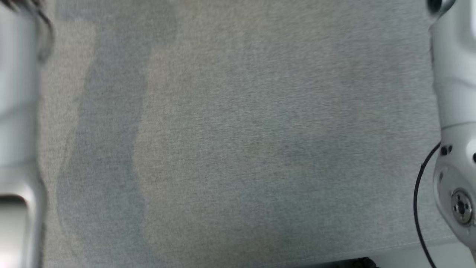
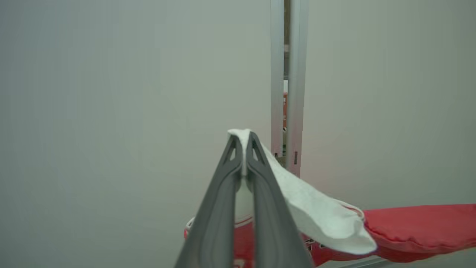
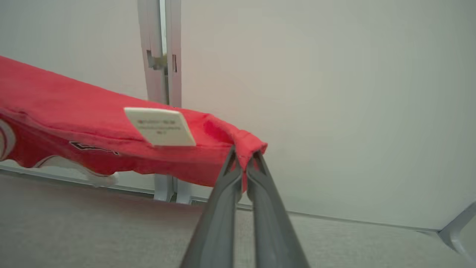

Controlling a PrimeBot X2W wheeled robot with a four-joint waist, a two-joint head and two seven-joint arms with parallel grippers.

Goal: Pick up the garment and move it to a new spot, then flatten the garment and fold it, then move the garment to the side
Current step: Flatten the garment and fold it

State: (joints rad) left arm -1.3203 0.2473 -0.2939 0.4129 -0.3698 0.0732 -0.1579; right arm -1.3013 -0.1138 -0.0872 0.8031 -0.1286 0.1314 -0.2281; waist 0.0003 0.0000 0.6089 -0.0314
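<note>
The garment (image 3: 74,111) is red with white parts and a white label (image 3: 160,126). It hangs stretched in the air between my two grippers. In the left wrist view my left gripper (image 2: 243,137) is shut on a white edge of the garment (image 2: 316,208), and the red cloth trails away to the right. In the right wrist view my right gripper (image 3: 245,156) is shut on a red corner, with the cloth running off to the left above the grey table (image 3: 111,230).
The head view looks down on the grey fabric table top (image 1: 238,141), with pale arm housings at the left edge (image 1: 18,111) and right edge (image 1: 453,111). A pale wall with a metal post (image 3: 160,56) stands behind the table.
</note>
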